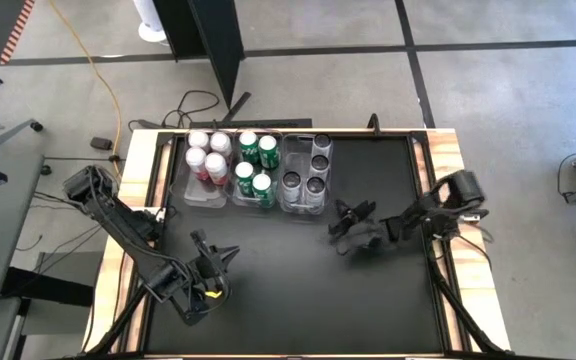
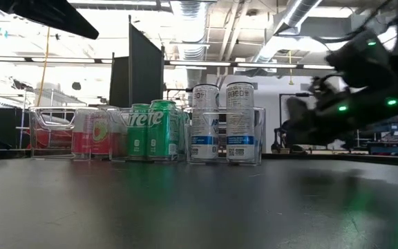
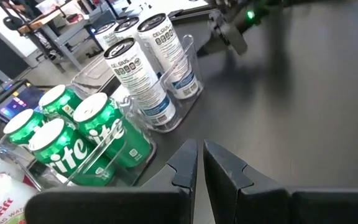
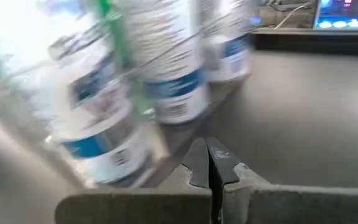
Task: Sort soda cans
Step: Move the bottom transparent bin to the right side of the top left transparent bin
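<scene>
At table's far edge, soda cans (image 1: 256, 165) binned; pincers empty.

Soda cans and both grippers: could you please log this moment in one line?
soda cans: binned by colour | left gripper: shut, empty | right gripper: shut, empty

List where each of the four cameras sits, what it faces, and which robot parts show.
High: overhead, facing down on the table; both arms show.
Low: table height, facing the bins; the right arm blurred.
Left wrist: behind the shut left hand, facing the green cans.
Right wrist: behind the shut right hand, facing the white-labelled cans.
All share the cans.
</scene>
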You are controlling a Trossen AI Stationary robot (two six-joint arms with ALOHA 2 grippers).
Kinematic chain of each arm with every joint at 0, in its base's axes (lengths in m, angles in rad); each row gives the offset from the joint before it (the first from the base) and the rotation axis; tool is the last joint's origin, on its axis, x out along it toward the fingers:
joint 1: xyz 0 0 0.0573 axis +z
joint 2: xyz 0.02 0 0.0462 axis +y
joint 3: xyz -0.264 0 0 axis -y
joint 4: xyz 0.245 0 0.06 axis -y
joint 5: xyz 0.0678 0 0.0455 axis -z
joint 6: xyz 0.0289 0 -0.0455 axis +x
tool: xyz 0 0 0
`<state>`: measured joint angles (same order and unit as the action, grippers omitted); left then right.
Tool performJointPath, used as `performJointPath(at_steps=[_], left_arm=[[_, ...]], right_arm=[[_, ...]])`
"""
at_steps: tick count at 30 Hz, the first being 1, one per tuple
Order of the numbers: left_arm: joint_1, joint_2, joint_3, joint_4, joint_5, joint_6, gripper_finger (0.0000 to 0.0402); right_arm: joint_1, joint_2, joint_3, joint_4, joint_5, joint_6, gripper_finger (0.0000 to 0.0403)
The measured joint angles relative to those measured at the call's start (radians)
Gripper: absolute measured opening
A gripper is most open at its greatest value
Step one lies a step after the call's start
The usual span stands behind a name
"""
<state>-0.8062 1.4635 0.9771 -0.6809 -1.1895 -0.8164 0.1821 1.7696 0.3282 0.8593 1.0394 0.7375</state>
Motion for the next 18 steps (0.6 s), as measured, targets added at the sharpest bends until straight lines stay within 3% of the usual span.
performJointPath(at_steps=[4,8,13,18], left_arm=[[0.000,0.000,0.000,0.000,0.006,0.003,0.0022],[0.005,0.000,0.000,-0.001,0.006,0.008,0.0022],[0.020,0.000,0.000,0.000,0.006,0.016,0.0022],[0.034,0.000,0.000,0.002,0.006,0.029,0.0022]], right_arm=[[-0.039,-0.179,-0.159,0.014,-0.061,-0.004,0.0000],[-0.128,-0.351,-0.277,0.107,-0.258,-0.188,0.0000],[-0.335,-0.516,-0.286,0.036,-0.554,-0.522,0.0000],[-0.584,-0.568,-0.214,-0.168,-0.803,-0.543,0.0000]])
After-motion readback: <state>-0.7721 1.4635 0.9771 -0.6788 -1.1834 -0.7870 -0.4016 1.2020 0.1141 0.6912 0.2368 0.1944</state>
